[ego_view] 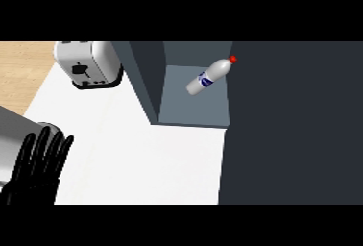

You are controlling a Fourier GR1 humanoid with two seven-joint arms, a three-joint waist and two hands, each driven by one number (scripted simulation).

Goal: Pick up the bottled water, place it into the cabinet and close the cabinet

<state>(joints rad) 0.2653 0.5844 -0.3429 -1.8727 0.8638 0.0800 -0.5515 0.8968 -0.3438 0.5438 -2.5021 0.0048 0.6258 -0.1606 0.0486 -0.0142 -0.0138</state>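
Resting at the lower left edge, left hand (37, 166): fingers straight, upward, holding nothing. Counter (142, 158): white. Toaster (89, 63): far left. Cabinet (195, 103): open; bottled water (209, 77) inside, tilted, long axis diagonal, red cap toward upper right.

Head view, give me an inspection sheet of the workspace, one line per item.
Surface: white counter, bare in the middle.
Job's things: bottled water, red cap, lying tilted inside the open cabinet; dark cabinet door stands at the right.
Clutter: toaster at the counter's back left.
Hands: left hand open, fingers up, resting at the lower left; right hand not in view.
Cables: nothing seen.
Surroundings: wooden floor beyond the counter's left edge.
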